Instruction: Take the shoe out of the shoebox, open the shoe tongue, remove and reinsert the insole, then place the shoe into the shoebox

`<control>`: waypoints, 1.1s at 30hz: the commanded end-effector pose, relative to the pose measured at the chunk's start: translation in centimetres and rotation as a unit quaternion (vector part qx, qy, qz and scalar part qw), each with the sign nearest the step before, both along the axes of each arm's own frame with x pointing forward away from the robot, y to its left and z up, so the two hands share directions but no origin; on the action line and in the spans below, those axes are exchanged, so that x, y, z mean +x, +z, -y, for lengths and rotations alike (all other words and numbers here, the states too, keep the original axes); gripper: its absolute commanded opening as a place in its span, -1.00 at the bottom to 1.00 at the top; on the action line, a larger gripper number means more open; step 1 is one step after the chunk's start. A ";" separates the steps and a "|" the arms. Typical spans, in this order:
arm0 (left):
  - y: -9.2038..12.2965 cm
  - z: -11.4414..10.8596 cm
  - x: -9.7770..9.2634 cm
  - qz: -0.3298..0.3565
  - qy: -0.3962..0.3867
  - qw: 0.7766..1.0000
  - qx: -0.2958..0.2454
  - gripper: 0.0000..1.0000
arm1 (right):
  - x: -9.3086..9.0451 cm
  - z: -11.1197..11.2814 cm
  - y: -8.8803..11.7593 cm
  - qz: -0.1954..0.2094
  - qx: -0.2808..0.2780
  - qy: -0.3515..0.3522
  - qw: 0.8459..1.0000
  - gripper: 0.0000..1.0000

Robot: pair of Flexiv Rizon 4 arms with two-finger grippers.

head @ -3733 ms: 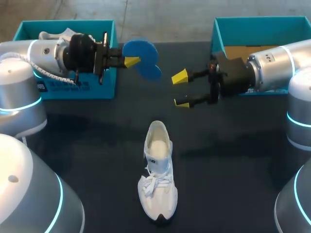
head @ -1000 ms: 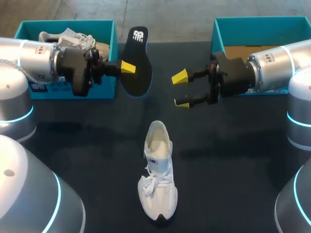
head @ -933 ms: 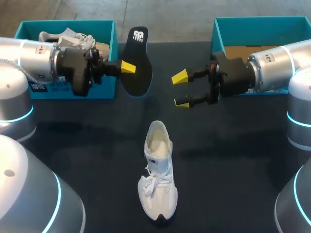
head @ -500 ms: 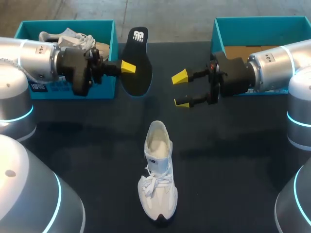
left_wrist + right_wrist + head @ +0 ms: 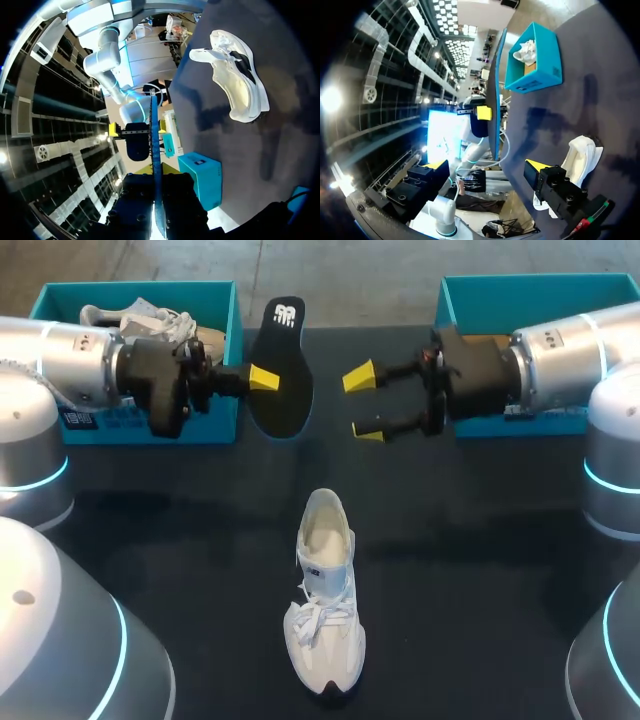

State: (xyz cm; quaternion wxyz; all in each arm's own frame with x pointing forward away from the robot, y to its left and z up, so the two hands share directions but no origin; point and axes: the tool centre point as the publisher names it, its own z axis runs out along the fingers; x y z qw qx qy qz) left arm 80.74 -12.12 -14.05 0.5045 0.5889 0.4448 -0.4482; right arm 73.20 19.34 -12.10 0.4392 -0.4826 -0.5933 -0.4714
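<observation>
A white shoe (image 5: pixel 325 605) lies in the middle of the dark table, toe toward the front edge, its opening empty. My left gripper (image 5: pixel 262 378) is shut on the black insole (image 5: pixel 281 360), held above the table beside the left shoebox (image 5: pixel 140 420). In the left wrist view the insole (image 5: pixel 155 150) runs edge-on between that gripper's (image 5: pixel 156 200) fingers, with the shoe (image 5: pixel 235 75) beyond. My right gripper (image 5: pixel 362 404) stands open just right of the insole, nothing between its fingers. From the right wrist, the gripper (image 5: pixel 487 165) faces the insole (image 5: pixel 493 110) edge-on.
The left teal shoebox holds another pale shoe (image 5: pixel 140 315). A second teal shoebox (image 5: pixel 520 290) stands at the back right, partly behind my right arm. Dark tabletop (image 5: pixel 480 570) lies bare around the white shoe.
The left gripper has turned the insole from its blue face to its black face. In the last half second the right gripper moved left and slightly back, toward the insole.
</observation>
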 end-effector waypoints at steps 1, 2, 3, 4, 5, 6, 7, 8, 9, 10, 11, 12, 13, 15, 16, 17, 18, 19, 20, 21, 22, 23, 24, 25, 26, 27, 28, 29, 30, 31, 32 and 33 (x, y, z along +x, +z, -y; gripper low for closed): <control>-0.1 0.0 0.0 0.001 0.000 1.000 -0.001 -1.00 | 1.1 -1.1 -0.2 0.003 0.001 -0.003 1.000 1.00; -0.1 0.0 0.0 0.001 0.000 1.000 -0.001 -1.00 | 1.4 -1.2 -0.2 0.003 0.001 -0.004 1.000 1.00; -0.1 0.0 0.0 0.001 0.000 1.000 -0.001 -1.00 | 1.7 -1.3 -0.3 0.003 0.001 -0.004 1.000 1.00; -0.1 0.0 0.0 0.001 0.000 1.000 -0.001 -1.00 | 1.9 -1.3 -0.4 0.004 -0.001 -0.007 1.000 1.00; -0.1 0.0 0.0 0.001 0.000 1.000 -0.001 -1.00 | 2.2 -1.3 -0.4 0.003 0.000 -0.009 1.000 1.00; -0.1 0.0 0.0 0.001 0.000 1.000 -0.001 -1.00 | 2.4 -1.4 -0.4 0.002 0.000 -0.010 1.000 1.00; -0.1 0.0 0.0 0.001 0.000 1.000 -0.001 -1.00 | 2.6 -1.5 -0.5 0.002 -0.001 -0.012 1.000 1.00; -0.1 0.0 0.0 0.001 0.000 1.000 -0.001 -1.00 | 2.9 -1.5 -0.5 0.002 0.000 -0.014 1.000 1.00; -0.1 0.0 0.0 0.001 0.000 1.000 -0.001 -1.00 | 3.1 -1.5 -0.5 0.001 0.000 -0.015 1.000 1.00; -0.1 0.0 0.0 0.001 0.000 1.000 -0.001 -1.00 | 3.3 -1.5 -0.5 0.001 0.000 -0.016 1.000 1.00; -0.1 0.0 0.0 0.001 0.000 1.000 -0.001 -1.00 | 3.5 -1.5 -0.5 0.002 0.002 -0.018 1.000 1.00; -0.1 0.0 0.0 0.001 0.000 1.000 -0.001 -1.00 | 3.7 -1.5 -0.5 0.002 0.003 -0.019 1.000 1.00; -0.1 0.0 0.0 0.001 0.000 1.000 -0.001 -1.00 | 3.8 -1.6 -0.4 0.002 0.004 -0.021 1.000 1.00; -0.1 0.0 0.0 0.001 0.000 1.000 -0.001 -1.00 | 4.1 -1.8 -0.3 0.003 0.005 -0.021 1.000 1.00; -0.1 0.0 0.0 0.001 0.000 1.000 -0.001 -1.00 | 4.2 -1.8 -0.2 0.004 0.005 -0.020 1.000 1.00; -0.1 0.0 0.0 0.001 0.000 1.000 -0.001 -1.00 | 4.3 -1.9 -0.2 0.005 0.006 -0.020 1.000 1.00; -0.1 0.1 0.0 0.001 0.000 1.000 -0.001 -1.00 | 4.3 -2.0 -0.2 0.005 0.006 -0.020 1.000 1.00; -0.2 0.1 0.0 0.003 0.000 1.000 -0.003 -1.00 | 4.4 -2.1 -0.1 0.006 0.007 -0.020 1.000 1.00; -0.2 0.1 0.0 0.006 0.001 1.000 -0.004 -1.00 | 4.4 -2.2 -0.1 0.007 0.008 -0.020 1.000 1.00; -0.2 0.1 -0.1 0.009 0.002 1.000 -0.005 -1.00 | 4.5 -2.3 -0.1 0.007 0.008 -0.020 1.000 1.00; -0.2 0.1 -0.1 0.014 0.004 1.000 -0.007 -1.00 | 4.5 -2.4 -0.2 0.008 0.008 -0.021 1.000 1.00; -0.2 0.2 -0.2 0.016 0.005 1.000 -0.007 -1.00 | 4.5 -2.6 -0.2 0.008 0.008 -0.022 1.000 1.00; -0.3 0.2 -0.3 0.017 0.005 1.000 -0.009 -1.00 | 4.5 -2.7 -0.2 0.009 0.009 -0.022 1.000 1.00; -0.3 0.2 -0.3 0.018 0.005 1.000 -0.010 -1.00 | 4.5 -2.9 -0.3 0.009 0.010 -0.022 1.000 1.00; -0.3 0.2 -0.4 0.022 0.007 1.000 -0.011 -1.00 | 4.5 -3.0 -0.4 0.009 0.010 -0.022 1.000 1.00; -0.3 0.3 -0.6 0.022 0.007 1.000 -0.011 -1.00 | 4.5 -3.1 -0.4 0.009 0.010 -0.022 1.000 1.00; -0.4 0.4 -0.7 0.023 0.006 1.000 -0.012 -1.00 | 4.4 -3.2 -0.5 0.009 0.010 -0.022 1.000 1.00; -0.4 0.5 -0.8 0.025 0.006 1.000 -0.011 -1.00 | 4.4 -3.4 -0.6 0.009 0.010 -0.022 1.000 1.00; -0.4 0.6 -0.9 0.025 0.006 1.000 -0.011 -1.00 | 4.4 -3.4 -0.8 0.009 0.011 -0.022 1.000 1.00; -0.5 0.7 -1.0 0.025 0.005 1.000 -0.012 -1.00 | 4.4 -3.6 -0.9 0.008 0.012 -0.022 1.000 1.00; -0.5 0.8 -1.1 0.029 0.007 0.999 -0.012 -1.00 | 4.4 -3.7 -1.0 0.008 0.013 -0.022 1.000 1.00; -0.5 0.9 -1.1 0.029 0.007 0.999 -0.013 -1.00 | 4.3 -3.8 -1.1 0.007 0.016 -0.022 1.000 0.92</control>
